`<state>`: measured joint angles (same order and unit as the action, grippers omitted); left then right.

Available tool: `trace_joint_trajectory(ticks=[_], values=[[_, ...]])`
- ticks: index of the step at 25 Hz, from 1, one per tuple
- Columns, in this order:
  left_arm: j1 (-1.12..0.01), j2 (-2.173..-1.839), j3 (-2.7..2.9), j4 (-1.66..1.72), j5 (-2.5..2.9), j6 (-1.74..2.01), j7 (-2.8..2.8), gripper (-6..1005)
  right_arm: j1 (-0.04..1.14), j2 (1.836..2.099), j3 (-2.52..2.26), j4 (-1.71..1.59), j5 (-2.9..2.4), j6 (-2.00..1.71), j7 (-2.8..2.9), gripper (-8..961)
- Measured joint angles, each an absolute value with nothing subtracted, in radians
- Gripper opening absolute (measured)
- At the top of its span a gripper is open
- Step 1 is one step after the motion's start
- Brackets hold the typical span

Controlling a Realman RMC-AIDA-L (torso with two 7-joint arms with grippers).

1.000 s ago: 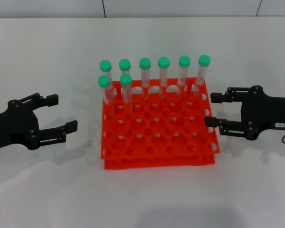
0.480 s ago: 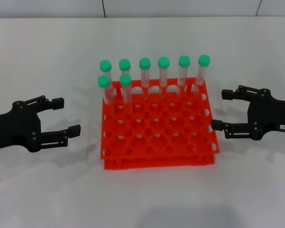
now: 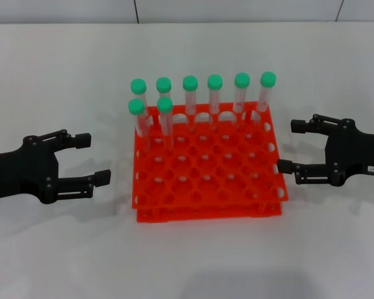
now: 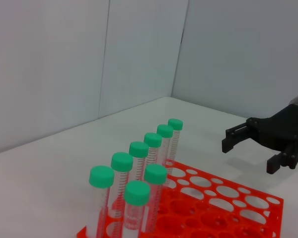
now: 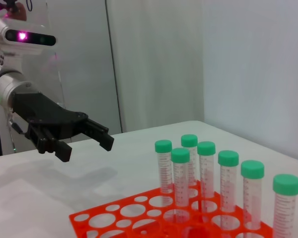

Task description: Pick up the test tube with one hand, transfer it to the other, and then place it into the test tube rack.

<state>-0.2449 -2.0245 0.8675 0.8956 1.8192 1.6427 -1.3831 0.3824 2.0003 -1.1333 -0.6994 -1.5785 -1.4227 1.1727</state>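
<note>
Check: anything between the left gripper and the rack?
Nothing: head view shows only bare white table between the open left gripper and the test tube rack.

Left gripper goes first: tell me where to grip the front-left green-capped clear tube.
Grip the front-left green-capped clear tube on its bare wall just under the cap, coming in from the robot's left. It stands upright at the orange-red rack's left edge, nearest the open left gripper; a neighbour tube blocks its right.

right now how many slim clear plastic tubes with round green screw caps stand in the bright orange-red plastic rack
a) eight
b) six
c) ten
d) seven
a) eight: in the head view six slim clear green-capped tubes line the far row of the bright orange-red plastic rack and two more stand just in front at its left end, while the open left gripper and the open right gripper both hold nothing.
</note>
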Motion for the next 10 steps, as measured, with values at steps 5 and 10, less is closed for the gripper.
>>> trace_joint_trajectory(ticks=[5, 10], values=[[-0.247, -2.025, 0.868, 0.896, 1.822, 1.643, -1.383, 881, 0.384, 2.0, -1.135, -0.698, -1.589, -1.419, 1.175, 868], [-0.248, -2.025, 0.868, 0.896, 1.822, 1.64, -1.384, 881, 0.387, 2.0, -1.131, -0.698, -1.601, -1.418, 1.18, 868]])
